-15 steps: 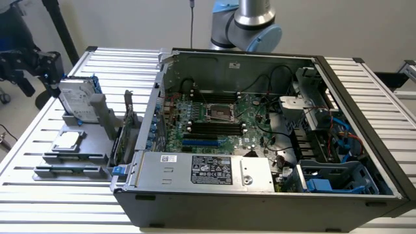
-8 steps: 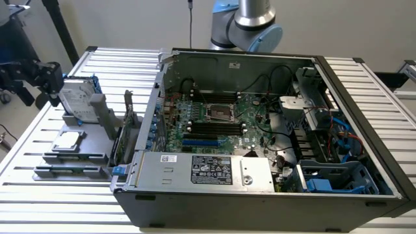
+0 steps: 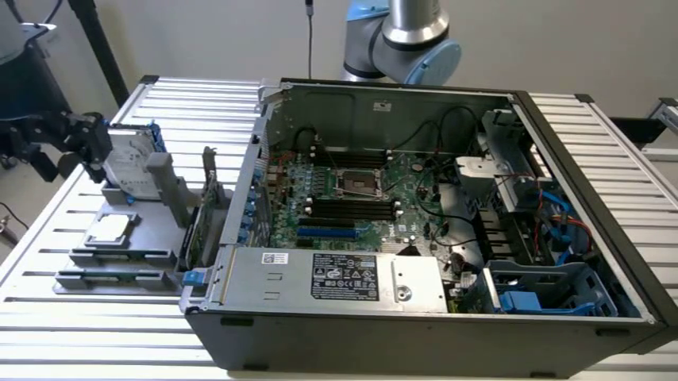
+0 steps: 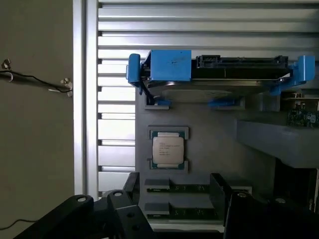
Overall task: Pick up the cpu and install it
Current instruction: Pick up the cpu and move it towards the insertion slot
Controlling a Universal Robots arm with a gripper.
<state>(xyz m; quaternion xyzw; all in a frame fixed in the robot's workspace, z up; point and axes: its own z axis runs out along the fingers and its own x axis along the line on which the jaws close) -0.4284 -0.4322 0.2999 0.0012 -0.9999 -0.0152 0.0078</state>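
wrist view: gripper (image 4: 172,211) with jaws apart, nothing between them, dark fingers (image 4: 107,211) framing the parts holder
gripper in exterior view: gripper (image 3: 87,143) hangs at the exterior view's left, above the cpu, beside the hard drive (image 3: 132,163)
gripper state: spread wide, empty, touching nothing
cpu: cpu (image 4: 168,151) lies flat in its square pocket on the grey holder (image 4: 214,129), silver top up, not yet picked
cpu vs gripper: ahead of the open jaws along the wrist camera's line of sight, roughly centred between the fingers, well apart from the tips
cpu in exterior view: cpu (image 3: 109,228) sits almost straight below the gripper
axis: chip is square, no long axis; edges line up with the holder
neighbours: memory sticks (image 4: 184,188) lie on one side of the cpu; hard drive (image 4: 219,74) stands on the other
target: empty socket (image 3: 358,184) inside the open pc case (image 3: 424,325), on the bench (image 3: 63,317), to the exterior view's right of the holder
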